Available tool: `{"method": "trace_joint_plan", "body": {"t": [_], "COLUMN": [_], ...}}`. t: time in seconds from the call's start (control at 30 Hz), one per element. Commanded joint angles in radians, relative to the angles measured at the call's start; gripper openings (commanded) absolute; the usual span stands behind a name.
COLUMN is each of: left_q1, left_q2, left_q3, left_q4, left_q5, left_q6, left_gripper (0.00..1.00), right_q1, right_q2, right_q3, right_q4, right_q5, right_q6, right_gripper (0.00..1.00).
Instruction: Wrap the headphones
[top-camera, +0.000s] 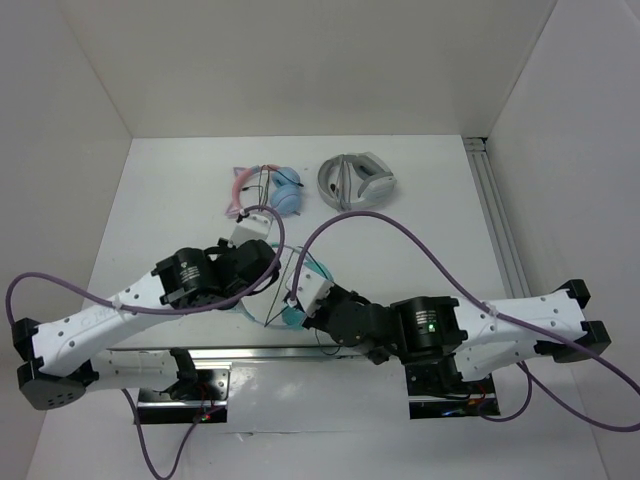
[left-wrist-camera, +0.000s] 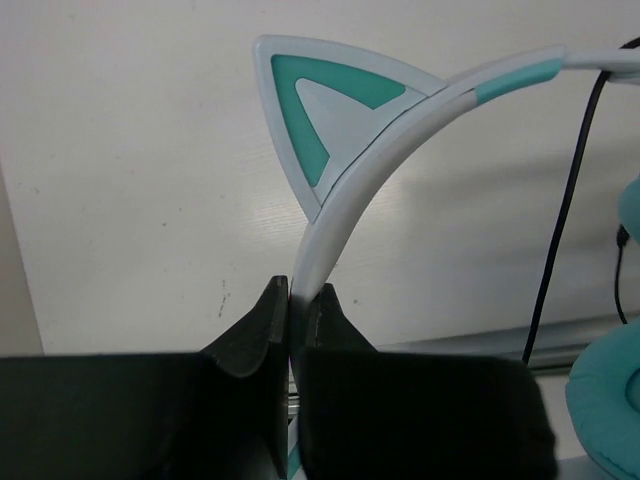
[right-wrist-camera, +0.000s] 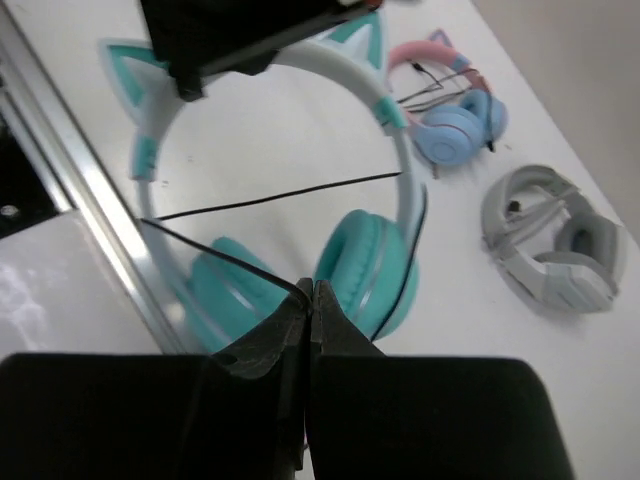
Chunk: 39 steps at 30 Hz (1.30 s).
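The teal headphones (right-wrist-camera: 365, 262) are held up in the air between my two grippers near the table's front, with a pale headband and cat ears (left-wrist-camera: 318, 112). In the top view they (top-camera: 293, 315) are mostly hidden under the arms. My left gripper (left-wrist-camera: 293, 292) is shut on the headband just below one cat ear; it also shows in the top view (top-camera: 270, 265). My right gripper (right-wrist-camera: 312, 288) is shut on the thin black cable (right-wrist-camera: 220, 262), which runs taut from the fingertips to the left past the ear cups. Another stretch of cable (right-wrist-camera: 280, 198) crosses between the headband's arms.
Pink-and-blue cat-ear headphones (top-camera: 270, 190) and grey-white headphones (top-camera: 357, 180) lie at the back of the table. An aluminium rail (top-camera: 497, 220) runs along the right side and another (top-camera: 250, 355) along the front edge. White walls enclose the table.
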Motion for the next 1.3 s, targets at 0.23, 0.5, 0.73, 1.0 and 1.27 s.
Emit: {"method": "trace_joint_plan", "body": {"t": [0.23, 0.5, 0.73, 1.0, 1.27], "left_q1": [-0.012, -0.012, -0.012, -0.012, -0.012], "left_q2": [-0.153, -0.202, -0.236, -0.287, -0.305], "left_q3": [-0.076, -0.055, -0.035, 0.028, 0.137], "left_q4": [0.148, 0.148, 0.139, 0.107, 0.180], "left_q5": [0.334, 0.381, 0.456, 0.484, 0.500], "left_q6": [0.291, 0.314, 0.345, 0.336, 0.274], "left_gripper": [0.00, 0.00, 0.00, 0.00, 0.00], "right_q1": [0.008, -0.186, -0.357, -0.693, -0.753], "right_q2": [-0.102, -0.139, -0.139, -0.137, -0.149], "right_q3": [-0.080, -0.111, -0.220, -0.280, -0.488], "right_q4": [0.271, 0.231, 0.335, 0.420, 0.701], "right_q5": [0.341, 0.118, -0.060, -0.424, -0.724], "right_q6": [-0.195, -0.125, -0.103, -0.008, 0.104], "right_gripper": [0.16, 0.17, 0.17, 0.17, 0.19]}}
